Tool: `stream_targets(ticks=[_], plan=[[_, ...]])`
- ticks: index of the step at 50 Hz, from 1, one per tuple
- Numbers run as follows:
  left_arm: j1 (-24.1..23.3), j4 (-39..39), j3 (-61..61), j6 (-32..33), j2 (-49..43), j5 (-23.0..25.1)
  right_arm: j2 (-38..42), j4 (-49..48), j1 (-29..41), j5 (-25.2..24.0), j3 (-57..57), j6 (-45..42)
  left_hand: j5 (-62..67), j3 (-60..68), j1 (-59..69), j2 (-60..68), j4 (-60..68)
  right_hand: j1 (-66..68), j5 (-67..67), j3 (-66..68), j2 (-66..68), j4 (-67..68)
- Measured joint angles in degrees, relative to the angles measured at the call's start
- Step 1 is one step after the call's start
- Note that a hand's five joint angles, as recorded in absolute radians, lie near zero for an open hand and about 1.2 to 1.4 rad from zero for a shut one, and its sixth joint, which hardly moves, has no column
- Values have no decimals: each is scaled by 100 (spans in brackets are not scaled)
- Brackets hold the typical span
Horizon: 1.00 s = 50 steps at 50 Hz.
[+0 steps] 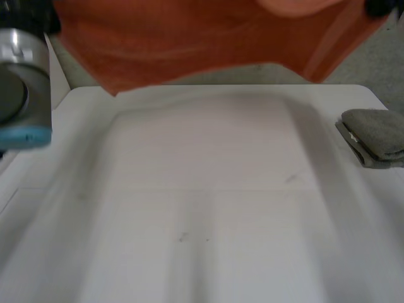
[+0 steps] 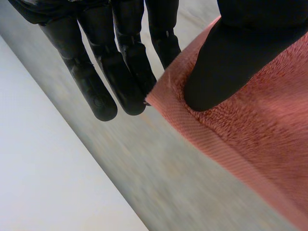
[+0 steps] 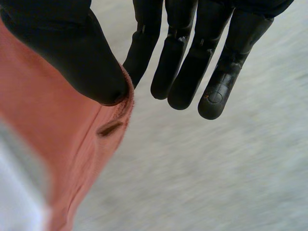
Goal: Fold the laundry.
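We see the orange towel [image 1: 189,38] held up off the white table [image 1: 208,208] at the table's 12 o'clock, spread wide from side to side, with its lower hem hanging free. In the left wrist view, the left hand [image 2: 231,57] pinches one corner of the towel [image 2: 260,134]: the thumb presses on the near face of the cloth, and the straight fingers [image 2: 120,82] lie close together behind it, the corner's tip reaching them. In the right wrist view, the right hand [image 3: 67,48] grips the towel [image 3: 43,125] in the same way: the thumb bears down on the hem near a small sewn loop [image 3: 110,129], against straight, slightly fanned fingers [image 3: 192,62]. A grey folded cloth [image 1: 377,136] rests at the table's 3 o'clock edge, and a joint of the left arm [image 1: 22,95] stands at 9 o'clock.
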Motion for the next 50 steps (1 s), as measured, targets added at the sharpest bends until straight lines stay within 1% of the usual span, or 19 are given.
stream_targets(ticks=[2, 4, 6, 8, 10, 11, 15, 18, 20, 25, 26, 27, 29, 31, 35, 38, 42, 45, 50], plan=[[25, -15, -373, -57, 56, 18, -105, 1, -11, -154, 438, -7, -1, 0, 0, 1, 0, 0, 0, 0, 0, 1], [55, -34, -979, -106, 95, 90, -276, -4, -79, -499, 1372, -55, -1, 0, 0, 2, 0, 0, 0, 0, 0, 1], [68, -39, -1347, -112, 93, 174, -317, 0, -128, -628, 1723, -90, 0, 0, 0, 3, 0, 0, 0, 0, 0, 1], [82, -53, -1801, -103, 75, 313, -382, 11, -343, -970, 2706, -264, -1, 0, 0, 4, 0, 0, 0, 0, 0, 1], [88, -78, -2086, -89, 62, 412, -385, 20, -424, -1067, 3028, -357, 0, 0, 0, 4, 0, 0, 0, 0, 0, 1], [92, -111, -2272, -77, 50, 474, -382, 34, -530, -1174, 3459, -526, 0, 0, 0, 4, 0, 0, 0, 0, 0, 1], [116, -348, -2781, -31, 26, 614, -358, 118, -699, -1252, 4152, -971, -1, 0, 0, 4, 0, 0, 0, 0, 0, 1], [166, -667, -2983, 19, 64, 644, -361, 437, -810, -1226, 4350, -1295, -1, 0, 0, 4, 0, 0, 0, 0, 0, 1], [230, -1009, -3081, 78, 167, 650, -374, 740, -894, -1204, 4384, -1479, -1, 0, 0, 4, 0, 0, 0, 0, 0, 1], [509, -2335, -3288, 374, 719, 664, -647, 2253, -1272, -1154, 4351, -2152, -1, 0, 0, 4, 0, 0, 0, 0, 0, 1], [530, -2452, -3302, 409, 769, 668, -684, 2374, -1298, -1155, 4352, -2211, -1, 0, 0, 4, 0, 0, 0, 0, 0, 1], [620, -3021, -3369, 607, 994, 698, -853, 2848, -1402, -1158, 4369, -2471, -1, 0, 0, 4, 0, 0, 0, 0, 0, 1], [678, -3473, -3428, 802, 1165, 738, -1044, 3289, -1503, -1168, 4412, -2762, -1, 0, 0, 4, 0, 0, 0, 0, 0, 1], [762, -4264, -3545, 1244, 1462, 856, -1375, 3858, -1670, -1196, 4519, -3266, -1, 0, 0, 4, 0, 0, 0, 0, 0, 1], [849, -4961, -3669, 1890, 1785, 1096, -1762, 4203, -1878, -1244, 4664, -3776, -1, 0, 0, 4, 0, 0, 0, 0, 0, 1], [869, -4938, -3662, 2084, 1853, 1211, -1848, 4072, -1936, -1266, 4695, -3789, -1, 0, 0, 4, 0, 0, 0, 0, 0, 1], [863, -4459, -3521, 2099, 1765, 1311, -1677, 3516, -1932, -1248, 4591, -3460, -1, 0, 0, 4, 0, 0, 0, 0, 0, 1], [812, -3756, -3188, 1819, 1374, 1312, -1237, 2854, -1787, -1131, 4288, -2984, -1, 0, 0, 4, 0, 0, 0, 0, 0, 1], [553, -2793, -2162, 1134, 266, 1168, -243, 1885, -1182, -566, 3424, -2330, -1, 1, 0, 4, 0, 0, 0, 0, 0, 1]])
